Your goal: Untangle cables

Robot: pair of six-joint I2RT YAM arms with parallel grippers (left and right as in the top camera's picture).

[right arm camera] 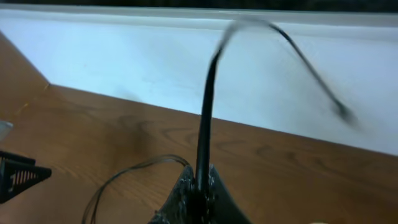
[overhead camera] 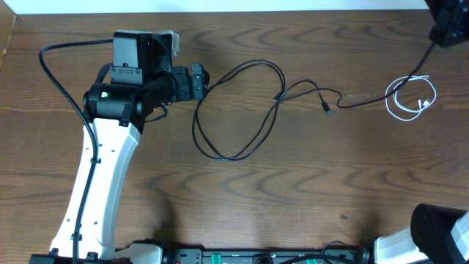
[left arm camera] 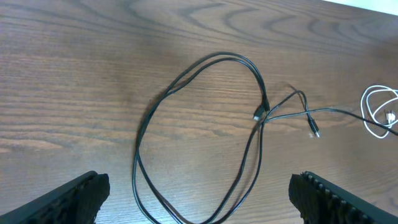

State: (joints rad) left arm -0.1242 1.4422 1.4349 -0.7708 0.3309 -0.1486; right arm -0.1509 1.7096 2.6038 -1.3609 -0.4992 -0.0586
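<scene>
LEFT ARM (overhead camera: 95,183): a long white link dotted with small dark fastenings meets a rounded black wrist joint (overhead camera: 111,101) bearing a small green light. Just beyond the joint sits a boxy black-and-grey wrist unit (overhead camera: 135,53). A thick black wire (overhead camera: 58,81) loops out beside the joint and runs along the white link. The left hand (left arm camera: 199,186) has black fingers (left arm camera: 71,198) with ribbed faces. Far from the joint, the right arm (overhead camera: 436,235) shows a white shell and black housing, and its right hand (right arm camera: 199,190) is matte black.
</scene>
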